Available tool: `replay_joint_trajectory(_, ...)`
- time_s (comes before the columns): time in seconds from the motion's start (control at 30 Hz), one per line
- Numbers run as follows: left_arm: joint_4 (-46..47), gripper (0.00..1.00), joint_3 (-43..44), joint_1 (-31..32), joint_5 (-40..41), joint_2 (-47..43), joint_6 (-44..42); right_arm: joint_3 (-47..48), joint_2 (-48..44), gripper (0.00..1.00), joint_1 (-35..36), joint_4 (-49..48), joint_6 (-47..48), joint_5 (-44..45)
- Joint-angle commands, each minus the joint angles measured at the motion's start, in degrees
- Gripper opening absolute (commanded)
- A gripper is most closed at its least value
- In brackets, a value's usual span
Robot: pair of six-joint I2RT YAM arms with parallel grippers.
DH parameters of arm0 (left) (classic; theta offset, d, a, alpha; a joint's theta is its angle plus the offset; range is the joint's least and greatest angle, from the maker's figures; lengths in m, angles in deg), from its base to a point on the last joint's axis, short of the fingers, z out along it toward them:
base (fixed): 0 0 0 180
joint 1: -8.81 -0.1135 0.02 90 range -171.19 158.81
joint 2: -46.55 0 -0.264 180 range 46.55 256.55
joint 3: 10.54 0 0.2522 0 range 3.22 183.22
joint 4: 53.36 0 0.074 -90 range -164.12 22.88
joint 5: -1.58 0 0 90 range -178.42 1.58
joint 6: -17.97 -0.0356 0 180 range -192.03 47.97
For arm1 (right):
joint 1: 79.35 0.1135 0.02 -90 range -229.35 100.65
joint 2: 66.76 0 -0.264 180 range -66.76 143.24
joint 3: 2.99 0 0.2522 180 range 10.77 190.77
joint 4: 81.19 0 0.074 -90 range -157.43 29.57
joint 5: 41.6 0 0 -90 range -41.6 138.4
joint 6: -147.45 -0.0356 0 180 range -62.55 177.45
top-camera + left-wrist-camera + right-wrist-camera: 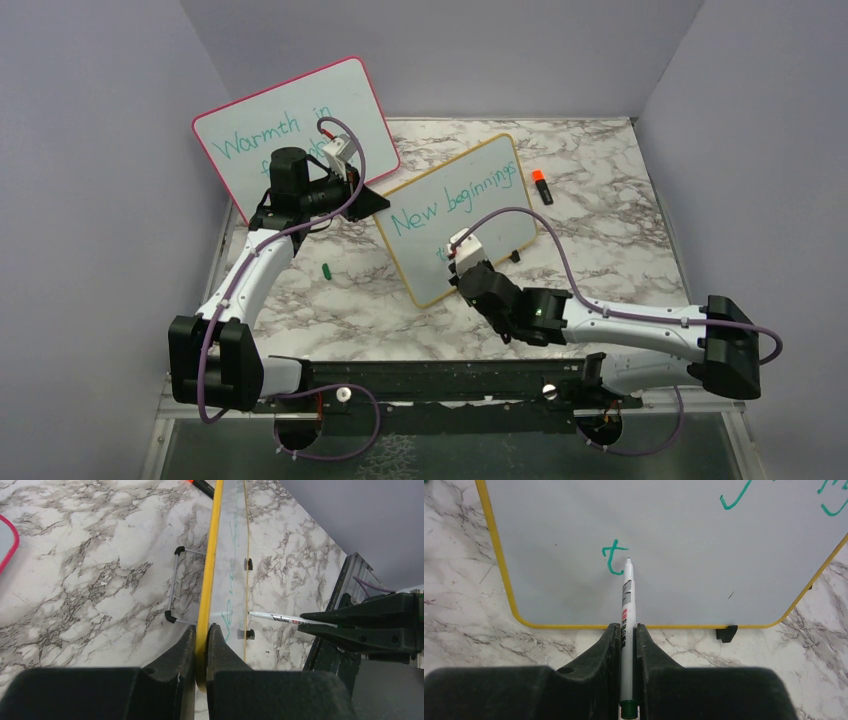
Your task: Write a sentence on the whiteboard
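1. Top external view: the whiteboard (500,235) stands mid-desk on black feet, leaning back, its face turned near-right and its left end nearer than its right.
2. The sentence (455,200) reads "New beginnings" in teal, slanting up to the right. Below it, the right wrist view shows a lone "t".
3. The marker (627,600) points at the face, its tip just right of that "t", and seems to touch.
4. The right gripper (627,628) is closed down on the marker's barrel, near the whiteboard's lower edge.
5. The left gripper (202,627) is pinched tight onto the whiteboard's yellow frame at its upper left corner.
6. Far left, a pink board (300,120) reads "Warmth in"; the left arm hides the rest.
7. An orange-capped pen (541,186) lies on the desk (620,200) just beyond the whiteboard's right end, and a green cap (327,269) lies to the whiteboard's left.
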Motion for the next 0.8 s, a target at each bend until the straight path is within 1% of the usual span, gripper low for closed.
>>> replay_joint_trajectory(0.0, -2.1, 0.00, -1.6, -0.1, 7.2, 0.6, -3.8, -0.4, -1.7, 0.00, -0.7, -3.4, 0.5, 2.0)
replay_joint_trajectory(0.77, -2.1, 0.00, -1.5, -0.1, 6.9, 0.9, -3.8, 0.3, 1.9, 0.00, -3.1, -5.7, 1.3, -1.9)
